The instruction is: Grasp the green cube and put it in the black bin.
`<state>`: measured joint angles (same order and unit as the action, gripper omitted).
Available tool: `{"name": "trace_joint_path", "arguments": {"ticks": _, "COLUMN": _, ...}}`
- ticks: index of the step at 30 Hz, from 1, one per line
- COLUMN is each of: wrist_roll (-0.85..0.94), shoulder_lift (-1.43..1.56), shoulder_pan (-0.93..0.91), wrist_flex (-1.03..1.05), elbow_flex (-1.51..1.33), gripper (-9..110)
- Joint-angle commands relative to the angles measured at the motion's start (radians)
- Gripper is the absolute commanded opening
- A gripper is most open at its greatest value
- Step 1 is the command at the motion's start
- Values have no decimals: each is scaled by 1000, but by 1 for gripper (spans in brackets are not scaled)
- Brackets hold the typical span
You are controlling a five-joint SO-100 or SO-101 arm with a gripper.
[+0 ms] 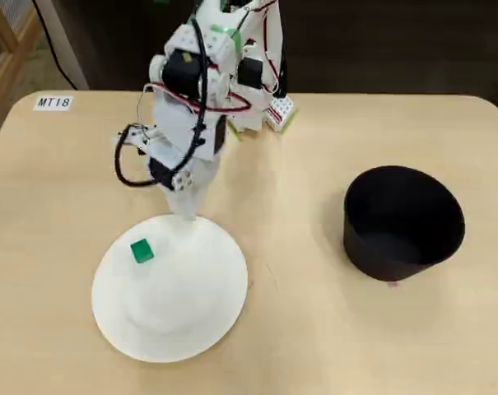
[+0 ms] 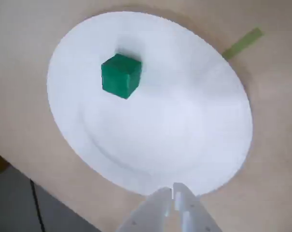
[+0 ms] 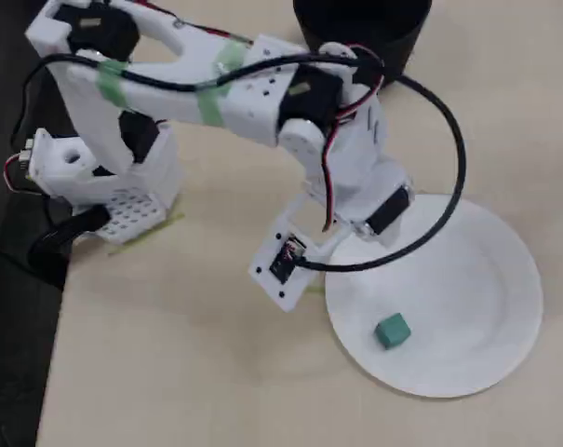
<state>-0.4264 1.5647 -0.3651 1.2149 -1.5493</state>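
Green cube (image 2: 120,76) sits on the white plate (image 2: 199,121), gripper (image 2: 173,195) empty at the plate's rim.

In a fixed view the cube (image 1: 141,251) rests lower left of centre frame, on the upper-left part of the plate (image 1: 207,304), and the black bin (image 1: 403,222) stands well apart at right on the wooden table (image 1: 314,329). The wrist view puts the cube upper left, the white fingertips at the bottom edge, pressed nearly together with only a thin slit between them and nothing held. In a fixed view the arm (image 3: 216,93) reaches in from upper left, cube (image 3: 392,331) lower right, bin (image 3: 355,28) at the top edge.
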Motion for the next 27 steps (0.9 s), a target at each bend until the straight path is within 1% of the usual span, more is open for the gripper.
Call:
{"name": "trace_joint_path", "arguments": {"ticks": 1, "wrist_roll": -63, "shoulder_lift": -20, "shoulder_pan": -2, "wrist_flex": -23, "elbow_flex": 38, "gripper": 0}}
{"name": "trace_joint_path", "arguments": {"ticks": 5, "wrist_roll": -74, "shoulder_lift": -87, "shoulder_pan": -34, "wrist_flex": -26, "elbow_flex": 110, "gripper": 0}}
{"name": "trace_joint_path", "arguments": {"ticks": 12, "wrist_roll": -32, "shoulder_lift": -202, "shoulder_pan": -97, "wrist_flex": -18, "elbow_flex": 252, "gripper": 0}}
{"name": "trace_joint_path", "arguments": {"ticks": 25, "wrist_roll": -106, "shoulder_lift": -233, "shoulder_pan": -207, "wrist_flex": -48, "elbow_flex": 259, "gripper": 0}}
{"name": "trace_joint_path", "arguments": {"ticks": 27, "wrist_roll": -89, "shoulder_lift": -233, "shoulder_pan": -207, "wrist_flex": -35, "elbow_flex": 259, "gripper": 6}}
